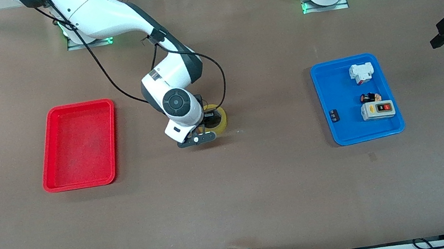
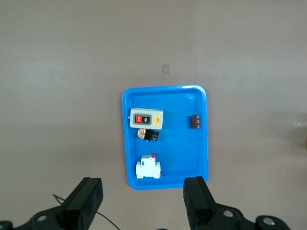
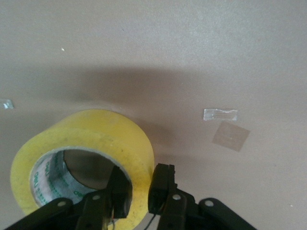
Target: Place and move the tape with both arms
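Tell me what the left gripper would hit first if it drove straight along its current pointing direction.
Probably the blue plastic tray: the open left gripper hangs above it, aimed near the tray's edge by the white breaker block. Depth is uncertain.

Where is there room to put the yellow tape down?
The red tray holds nothing. Bare table lies between the tape, gripped through its wall by the right gripper, and the blue tray. That tray is crowded along one side. The left gripper waits high, open.
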Controlling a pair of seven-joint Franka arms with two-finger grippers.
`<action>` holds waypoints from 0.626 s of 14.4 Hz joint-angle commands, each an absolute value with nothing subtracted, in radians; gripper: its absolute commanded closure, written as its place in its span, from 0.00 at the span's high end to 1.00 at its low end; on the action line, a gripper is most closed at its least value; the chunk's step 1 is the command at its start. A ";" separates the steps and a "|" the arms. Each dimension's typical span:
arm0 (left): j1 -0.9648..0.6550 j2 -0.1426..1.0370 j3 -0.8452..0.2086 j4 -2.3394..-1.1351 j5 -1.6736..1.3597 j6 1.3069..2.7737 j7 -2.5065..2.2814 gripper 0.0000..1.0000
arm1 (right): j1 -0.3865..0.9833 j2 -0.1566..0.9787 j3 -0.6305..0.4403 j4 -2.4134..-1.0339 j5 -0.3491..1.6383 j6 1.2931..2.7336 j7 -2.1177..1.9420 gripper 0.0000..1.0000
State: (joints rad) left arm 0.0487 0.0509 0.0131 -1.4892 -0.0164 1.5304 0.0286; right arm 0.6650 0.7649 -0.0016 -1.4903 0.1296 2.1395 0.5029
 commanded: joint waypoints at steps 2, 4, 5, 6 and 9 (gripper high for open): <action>0.029 0.037 0.022 -1.497 0.005 1.491 0.048 1.00 | 0.667 0.746 -0.021 -1.465 0.107 2.059 0.512 0.00; 0.029 0.038 0.017 -1.496 0.006 1.494 0.048 1.00 | 0.667 0.671 -0.076 -1.454 0.110 1.955 0.512 0.00; 0.029 0.041 0.017 -1.494 0.009 1.497 0.049 1.00 | 0.658 0.626 -0.106 -1.453 0.112 1.889 0.508 0.00; 0.029 0.047 0.017 -1.491 0.011 1.500 0.051 1.00 | 0.635 0.577 -0.148 -1.454 0.118 1.823 0.505 0.00; 0.029 0.049 0.015 -1.497 0.012 1.534 0.061 1.00 | 0.476 0.513 -0.167 -1.465 0.107 1.668 0.438 0.00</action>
